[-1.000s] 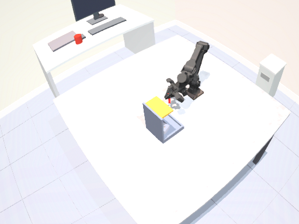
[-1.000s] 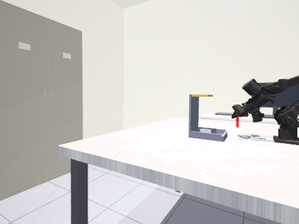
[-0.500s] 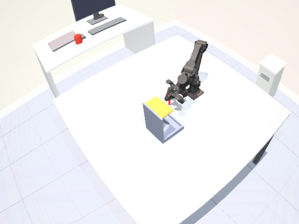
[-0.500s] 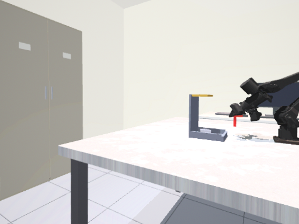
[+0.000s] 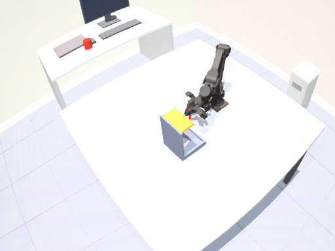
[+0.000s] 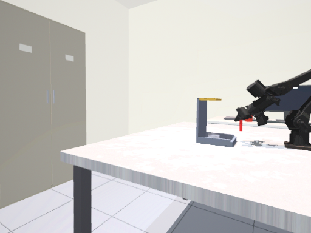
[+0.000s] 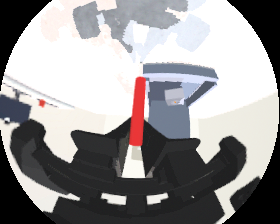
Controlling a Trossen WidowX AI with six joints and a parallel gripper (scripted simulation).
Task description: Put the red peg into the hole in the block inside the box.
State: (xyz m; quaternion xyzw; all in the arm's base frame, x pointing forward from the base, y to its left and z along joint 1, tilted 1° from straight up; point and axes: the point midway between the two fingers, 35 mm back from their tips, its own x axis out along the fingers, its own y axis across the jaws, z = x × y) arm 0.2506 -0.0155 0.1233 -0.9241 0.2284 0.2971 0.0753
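Observation:
My gripper (image 5: 187, 113) (image 6: 238, 119) (image 7: 136, 142) is shut on the upper end of the red peg (image 5: 190, 117) (image 6: 240, 125) (image 7: 138, 107). The peg hangs about upright above the table, outside the box (image 5: 171, 138) (image 6: 201, 121) (image 7: 170, 120), in front of its open side. In the exterior view the peg is lower than the yellow roof (image 5: 178, 119) (image 6: 210, 99) and its lower end is above the box's low front edge. The pale block (image 6: 213, 135) (image 7: 174, 96) sits on the box floor; its hole is too small to make out clearly.
The box's tall back wall carries the roof, and low edges border its floor. The arm's base (image 5: 218, 105) (image 6: 299, 145) stands on the table beyond the open front. A separate desk (image 5: 72, 65) with a monitor (image 5: 105, 3), keyboard and red mug (image 5: 88, 44) stands apart.

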